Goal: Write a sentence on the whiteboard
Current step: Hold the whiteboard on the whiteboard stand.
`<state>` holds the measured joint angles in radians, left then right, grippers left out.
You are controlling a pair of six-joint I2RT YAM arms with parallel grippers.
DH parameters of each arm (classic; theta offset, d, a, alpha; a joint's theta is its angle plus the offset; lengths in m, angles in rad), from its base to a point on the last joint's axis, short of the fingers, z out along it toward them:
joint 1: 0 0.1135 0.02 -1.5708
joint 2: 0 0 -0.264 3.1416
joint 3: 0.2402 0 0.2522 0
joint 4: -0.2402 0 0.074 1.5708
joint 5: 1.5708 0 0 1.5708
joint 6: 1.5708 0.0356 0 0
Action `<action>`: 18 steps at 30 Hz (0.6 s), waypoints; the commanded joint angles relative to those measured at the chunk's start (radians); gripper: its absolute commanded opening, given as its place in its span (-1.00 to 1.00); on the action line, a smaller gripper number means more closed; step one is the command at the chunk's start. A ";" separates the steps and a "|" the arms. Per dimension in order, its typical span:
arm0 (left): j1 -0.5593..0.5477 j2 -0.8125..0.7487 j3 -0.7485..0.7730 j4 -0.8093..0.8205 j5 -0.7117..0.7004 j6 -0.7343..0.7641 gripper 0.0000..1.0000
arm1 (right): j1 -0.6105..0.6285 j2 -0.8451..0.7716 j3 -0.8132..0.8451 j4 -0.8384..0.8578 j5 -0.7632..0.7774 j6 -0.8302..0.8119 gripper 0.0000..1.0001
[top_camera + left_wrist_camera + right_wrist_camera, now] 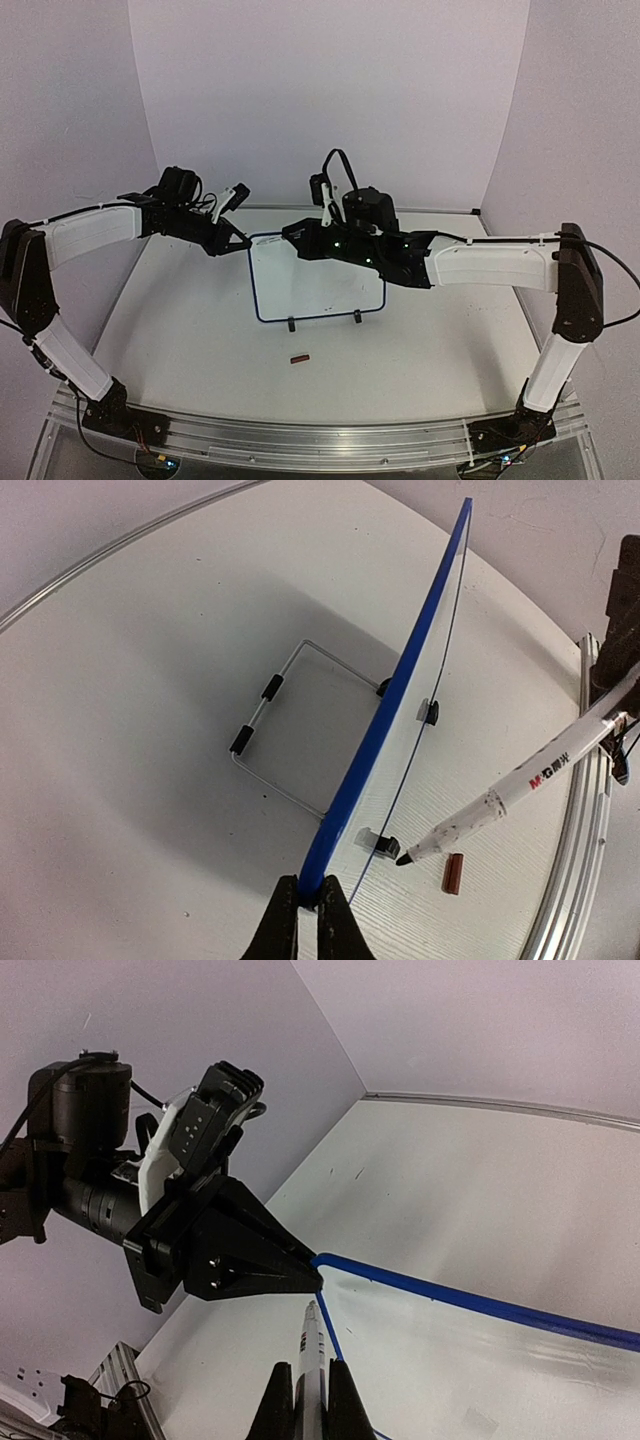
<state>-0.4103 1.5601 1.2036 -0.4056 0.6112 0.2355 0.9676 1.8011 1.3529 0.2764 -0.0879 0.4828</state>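
— Firstly, item one: whiteboard [320, 290]. Position?
— Upright on its wire stand [270, 730], middle of the table [180, 340]. For bracing, the left gripper [308, 925] was pressed shut on the top corner of the blue frame, evidently to steady it against pen pressure.
— Item two: marker [520, 785]?
— Uncapped, pinched in the right gripper [310, 1400], tip just beside the board's face, likely poised for a first stroke. The cap [300, 358] lay in front.
— The sentence?
— None legible; face looked blank.

Counts — two arms [90, 232] [490, 268], one whiteboard [318, 285], two black feet [291, 325], one marker [520, 785], one small brown piece [299, 358]
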 commanded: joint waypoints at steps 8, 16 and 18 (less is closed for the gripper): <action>-0.010 -0.041 -0.053 0.013 -0.007 0.098 -1.00 | 0.006 0.001 0.018 0.031 0.014 -0.013 -1.00; -0.013 -0.041 -0.053 0.008 -0.011 0.102 -1.00 | 0.005 0.027 0.037 0.030 0.018 -0.014 -1.00; -0.014 -0.041 -0.053 0.007 -0.011 0.101 -1.00 | 0.005 0.032 0.040 0.030 0.022 -0.014 -1.00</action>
<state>-0.4143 1.5330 1.1690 -0.3756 0.6292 0.2867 0.9676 1.8021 1.3529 0.2766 -0.0834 0.4779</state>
